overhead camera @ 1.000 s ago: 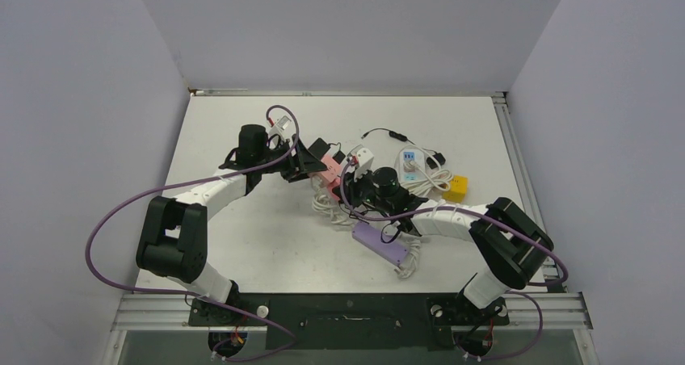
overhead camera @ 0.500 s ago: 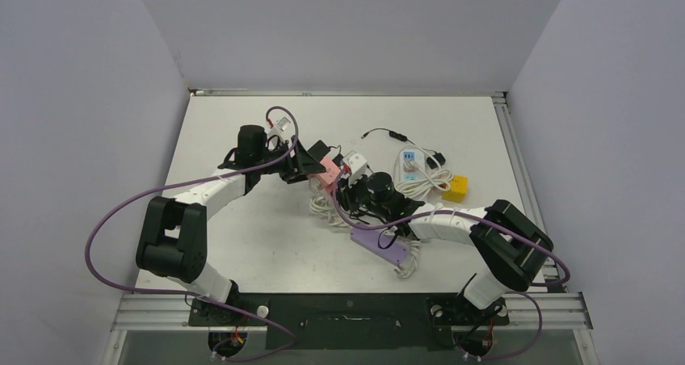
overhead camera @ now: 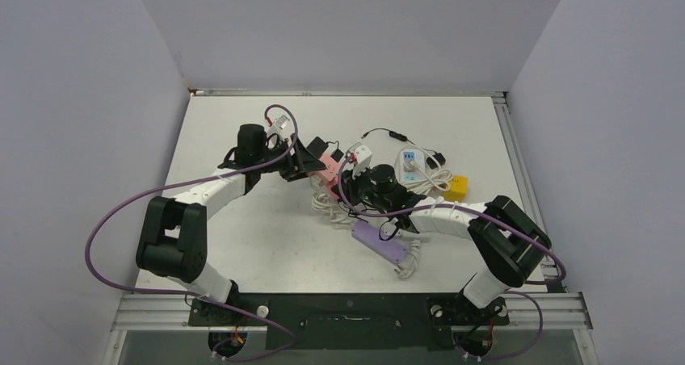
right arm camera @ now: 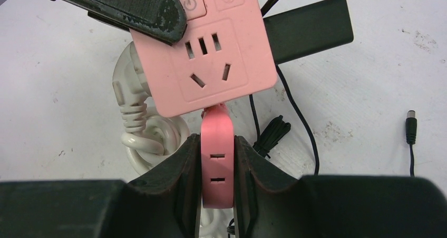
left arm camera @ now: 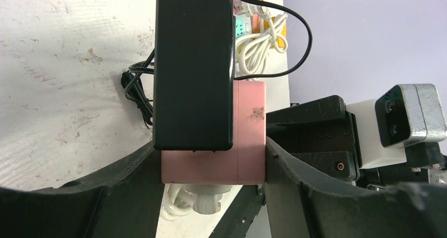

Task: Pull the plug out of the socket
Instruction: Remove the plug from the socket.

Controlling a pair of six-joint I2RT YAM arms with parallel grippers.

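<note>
Right wrist view: my right gripper (right arm camera: pixel 217 164) pinches the pink plug (right arm camera: pixel 217 135) where it meets the pink socket (right arm camera: pixel 211 64), my left gripper (left arm camera: pixel 211 167) clamping that socket; a crooked tug could slip either grip.

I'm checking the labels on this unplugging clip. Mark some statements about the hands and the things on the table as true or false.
1. The left hand grips the pink socket between its fingers. True.
2. The right hand is open and empty. False: it is shut on the pink plug at the socket's edge.
3. The purple power strip is lifted by the left hand. False: it lies on the table.
4. A yellow block lies on the table. True.
5. The socket holes seen from the right wrist are empty. True.
</note>
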